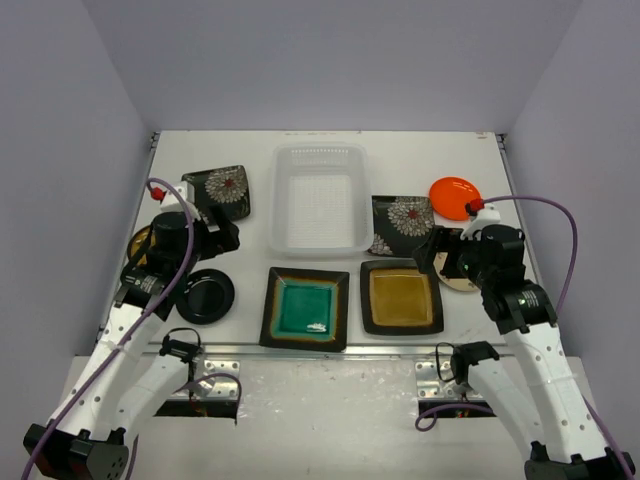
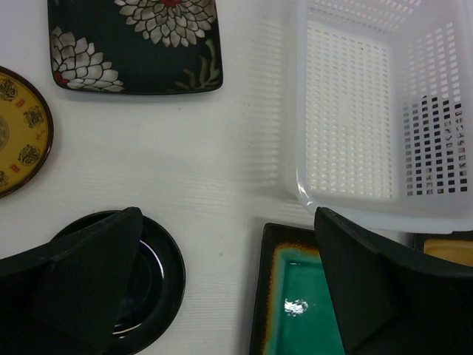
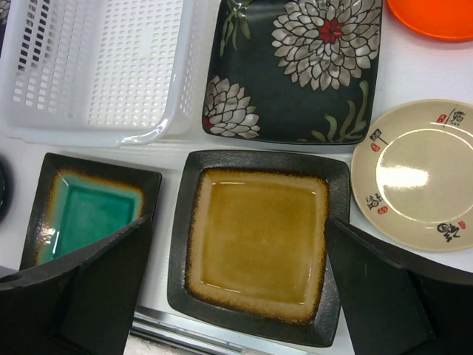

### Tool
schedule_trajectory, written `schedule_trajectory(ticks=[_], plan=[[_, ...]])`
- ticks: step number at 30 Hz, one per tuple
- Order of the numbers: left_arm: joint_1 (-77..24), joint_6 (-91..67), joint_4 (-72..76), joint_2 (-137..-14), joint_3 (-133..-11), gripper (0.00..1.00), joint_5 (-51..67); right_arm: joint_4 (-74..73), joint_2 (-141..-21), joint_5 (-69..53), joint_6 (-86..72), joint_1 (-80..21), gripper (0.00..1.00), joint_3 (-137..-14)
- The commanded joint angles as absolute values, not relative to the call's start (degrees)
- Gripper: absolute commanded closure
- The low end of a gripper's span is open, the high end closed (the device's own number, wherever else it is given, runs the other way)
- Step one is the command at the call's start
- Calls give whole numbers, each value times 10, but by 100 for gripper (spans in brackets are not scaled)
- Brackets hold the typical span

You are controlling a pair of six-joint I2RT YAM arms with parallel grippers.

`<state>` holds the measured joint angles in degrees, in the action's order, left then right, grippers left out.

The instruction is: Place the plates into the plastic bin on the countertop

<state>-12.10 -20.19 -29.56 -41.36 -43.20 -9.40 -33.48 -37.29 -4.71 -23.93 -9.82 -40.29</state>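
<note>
Left gripper (image 2: 228, 218) and right gripper (image 3: 236, 225) are found fully open, with nothing grasped. No plate is yet seen in the plastic bin (image 1: 320, 250), set on the countertop (image 1: 248, 290). The amber square plate (image 3: 255, 244) is framed beneath the right jaws; a descent and rim grasp is judged to be required next

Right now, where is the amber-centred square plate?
In the top view the amber plate lies front right on the countertop, beside the teal plate and just in front of the right flowered plate.
</note>
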Motion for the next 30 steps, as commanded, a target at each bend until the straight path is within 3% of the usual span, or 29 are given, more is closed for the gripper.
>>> schedule_trajectory(ticks=[1, 6, 13, 30], plan=[[-132, -196, -259, -414, -446, 0, -52, -312, -381, -77, -244, -97, 1, -425], [-138, -198, -284, -439, -462, 0, -5, -294, -362, -184, -202, -96, 1, -416], [-138, -228, -331, -538, -482, 0, 253, -271, -349, -285, -180, -96, 1, -402], [-138, -229, -337, -747, -461, 0, 220, -228, -344, -341, -192, -96, 1, -377]])
